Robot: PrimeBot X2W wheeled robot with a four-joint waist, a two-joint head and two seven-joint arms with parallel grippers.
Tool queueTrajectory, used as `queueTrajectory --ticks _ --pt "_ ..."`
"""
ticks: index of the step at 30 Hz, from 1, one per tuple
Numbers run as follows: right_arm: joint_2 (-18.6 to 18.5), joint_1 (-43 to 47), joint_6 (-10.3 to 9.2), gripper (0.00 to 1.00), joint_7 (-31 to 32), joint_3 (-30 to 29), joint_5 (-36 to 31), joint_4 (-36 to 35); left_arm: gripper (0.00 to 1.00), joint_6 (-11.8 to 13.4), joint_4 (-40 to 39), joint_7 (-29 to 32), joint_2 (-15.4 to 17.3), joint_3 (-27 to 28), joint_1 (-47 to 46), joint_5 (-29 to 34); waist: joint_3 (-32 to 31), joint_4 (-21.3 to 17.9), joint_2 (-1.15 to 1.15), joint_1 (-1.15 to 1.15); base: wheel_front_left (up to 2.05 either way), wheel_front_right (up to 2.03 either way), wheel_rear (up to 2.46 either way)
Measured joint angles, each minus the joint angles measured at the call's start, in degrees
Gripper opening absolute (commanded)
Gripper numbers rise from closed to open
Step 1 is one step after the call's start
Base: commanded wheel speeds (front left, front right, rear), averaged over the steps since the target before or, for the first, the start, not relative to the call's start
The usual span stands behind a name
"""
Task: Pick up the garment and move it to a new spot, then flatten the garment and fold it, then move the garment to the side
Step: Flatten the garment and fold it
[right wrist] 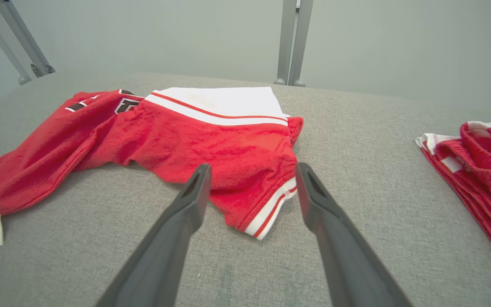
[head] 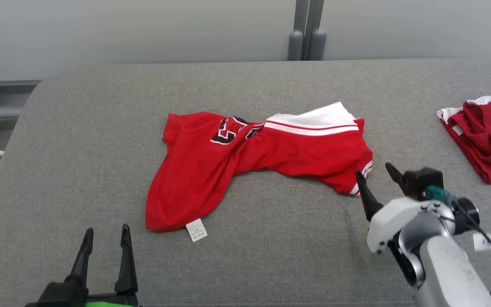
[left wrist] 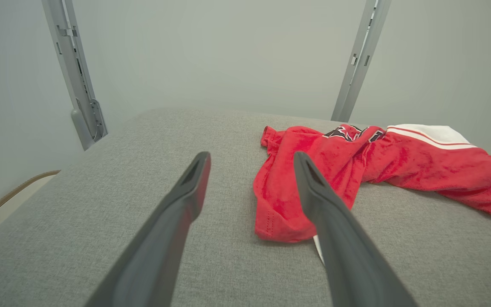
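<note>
Fingers of the right arm, spread wide and empty, hover just beside the right end of the crumpled red-and-white jersey garment, which lies crosswise.

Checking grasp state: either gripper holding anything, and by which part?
Nothing is held. The left gripper and right gripper are open; the right one hovers at a striped corner of the red garment.

I can read nothing for certain. On the red garment in front of me, black figures edged in white are creased into a fold and stay illegible. The white tag at its hem bears grey print too small to read.
</note>
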Motion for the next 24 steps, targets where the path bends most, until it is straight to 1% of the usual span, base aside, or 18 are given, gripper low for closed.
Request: queueTrajectory --ticks 5,8,12,15,21,24 --pt "-2.6 -10.2 -0.01 1.0 10.8 -1.1 1.2 4.0 1.0 -0.3 -0.2 0.0 0.0 -1.2 -1.9 0.5 2.3 0.9 0.0 0.0 0.0 0.0 0.0" --pt "-3.9 -16.0 -0.01 1.0 15.3 -2.6 2.3 7.0 1.0 -0.6 -0.3 0.0 0.0 -2.1 -3.3 1.1 3.8 1.8 0.0 0.0 0.0 0.0 0.0" --pt "-6.5 -22.0 -0.03 1.0 19.7 -2.4 3.5 12.2 1.0 -1.2 0.0 0.0 0.0 -3.2 -4.7 1.7 6.0 3.4 0.0 0.0 0.0 0.0 0.0" --pt "-7.7 -25.8 -0.01 1.0 21.6 -2.1 5.2 15.8 1.0 -1.8 0.9 0.0 0.0 -4.2 -5.9 2.0 7.7 4.6 0.0 0.0 0.0 0.0 0.0" --pt "-10.7 -30.9 -0.01 1.0 22.2 -0.2 8.0 21.4 1.0 -2.4 1.7 0.0 0.0 -5.6 -7.8 2.0 10.8 7.3 0.0 0.0 0.0 0.0 0.0" --pt "-11.3 -33.5 -0.01 1.0 22.9 1.4 11.1 24.3 1.0 -2.6 1.9 0.0 0.0 -6.1 -8.7 2.0 12.6 8.8 0.0 0.0 0.0 0.0 0.0"
